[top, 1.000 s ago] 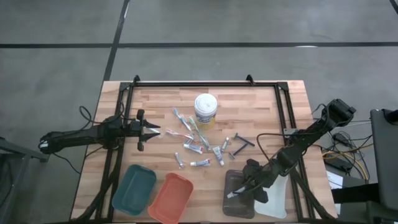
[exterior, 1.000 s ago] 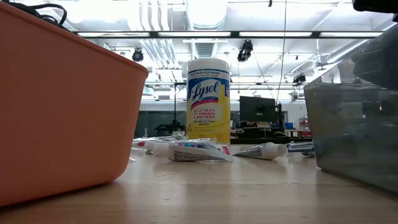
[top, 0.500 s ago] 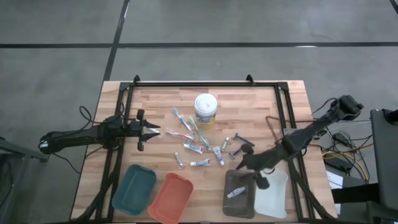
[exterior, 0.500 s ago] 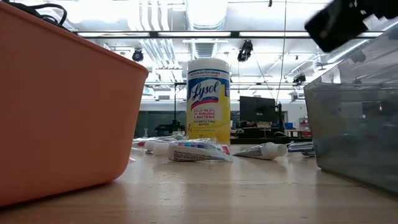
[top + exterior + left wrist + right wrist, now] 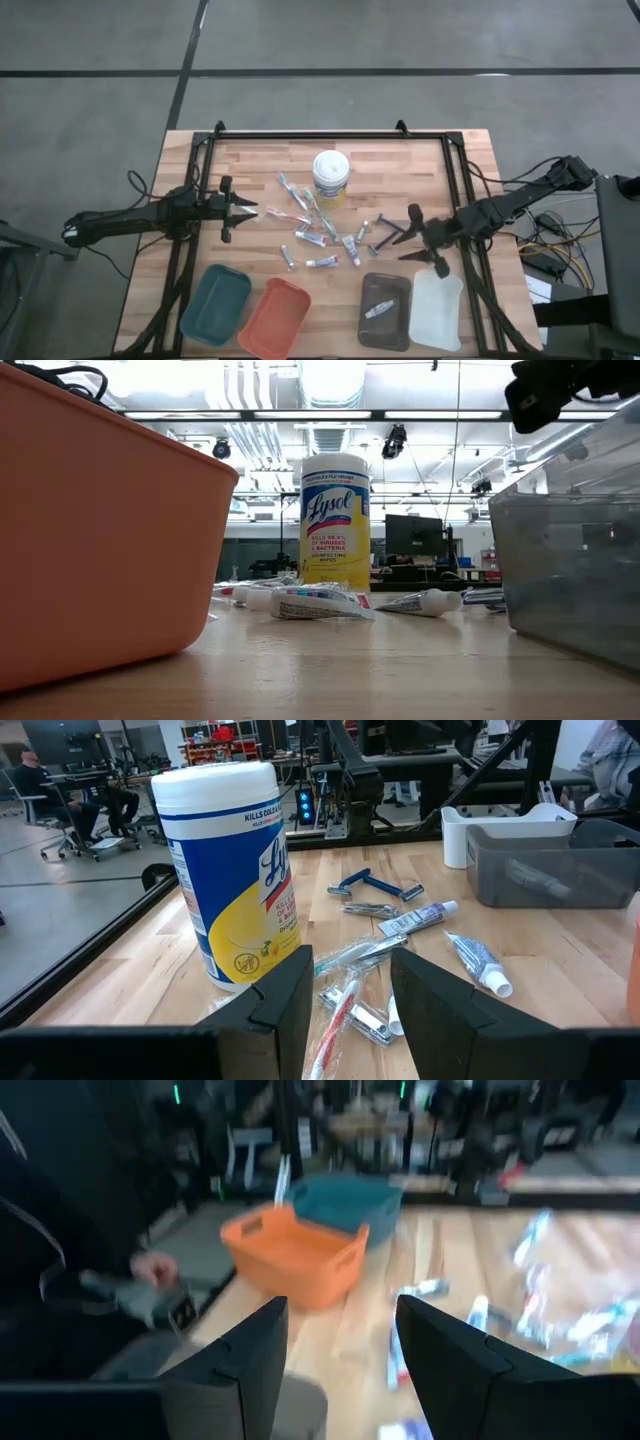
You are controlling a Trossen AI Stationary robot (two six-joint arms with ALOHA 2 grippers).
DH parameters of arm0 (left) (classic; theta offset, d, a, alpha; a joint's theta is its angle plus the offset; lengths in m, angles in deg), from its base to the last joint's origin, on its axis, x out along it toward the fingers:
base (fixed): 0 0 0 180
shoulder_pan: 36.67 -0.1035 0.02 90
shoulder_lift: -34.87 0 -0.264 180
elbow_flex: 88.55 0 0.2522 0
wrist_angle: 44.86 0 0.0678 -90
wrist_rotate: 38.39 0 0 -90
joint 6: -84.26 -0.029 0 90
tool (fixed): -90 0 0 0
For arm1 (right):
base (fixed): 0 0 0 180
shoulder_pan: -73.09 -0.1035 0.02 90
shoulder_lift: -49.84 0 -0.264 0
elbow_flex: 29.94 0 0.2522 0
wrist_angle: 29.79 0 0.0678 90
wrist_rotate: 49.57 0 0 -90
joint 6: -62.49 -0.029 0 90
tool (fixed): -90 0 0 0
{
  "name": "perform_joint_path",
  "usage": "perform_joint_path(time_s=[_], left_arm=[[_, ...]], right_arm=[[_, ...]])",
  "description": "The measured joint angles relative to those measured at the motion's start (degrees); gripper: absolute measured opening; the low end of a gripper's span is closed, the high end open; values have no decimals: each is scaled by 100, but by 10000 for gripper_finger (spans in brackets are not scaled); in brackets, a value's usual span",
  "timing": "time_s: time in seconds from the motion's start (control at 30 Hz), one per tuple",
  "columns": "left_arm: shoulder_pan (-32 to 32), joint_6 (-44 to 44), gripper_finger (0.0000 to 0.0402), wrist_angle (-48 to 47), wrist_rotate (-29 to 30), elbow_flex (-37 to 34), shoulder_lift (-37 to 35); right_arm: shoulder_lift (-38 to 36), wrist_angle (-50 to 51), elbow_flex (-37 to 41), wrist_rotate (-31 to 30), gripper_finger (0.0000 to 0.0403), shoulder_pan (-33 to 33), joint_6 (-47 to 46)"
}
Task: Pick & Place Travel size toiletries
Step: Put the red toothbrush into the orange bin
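Observation:
The travel size toiletries lie loose on the wooden table: small tubes [image 5: 322,262], toothbrushes [image 5: 297,197] and dark razors [image 5: 392,228]. In the left wrist view the tubes [image 5: 415,918] and razors [image 5: 375,886] lie just ahead. One tube [image 5: 378,311] lies on the floor of the grey tray [image 5: 400,285]. My left gripper [image 5: 250,210] waits open and level at the left, pointing at the pile; it shows in its own view [image 5: 350,995]. My right gripper [image 5: 408,240] hovers open to the right of the razors, beyond the grey tray, empty in its own view [image 5: 340,1350].
A white-lidded wipes tub [image 5: 331,178] stands behind the pile. Along the near edge stand a teal tray [image 5: 216,303], an orange tray [image 5: 274,318], the grey tray and a white tray [image 5: 437,312]. A black frame [image 5: 320,135] runs along the far and side edges.
My right gripper has risen from over the grey tray and gone toward the far edge, tipping from pointing down to nearly level and rolling about its own line. The tube in the grey tray has stayed where it lies.

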Motion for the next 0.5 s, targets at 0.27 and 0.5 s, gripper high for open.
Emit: perform_joint_path(time_s=[0.27,0.5], left_arm=[[1,0,142,0,0,0,-1],[0,0,142,0,0,0,-1]], right_arm=[[-777,-1420,1124,255,183,55,70],[-1294,-1594,1593,252,183,72,576]])
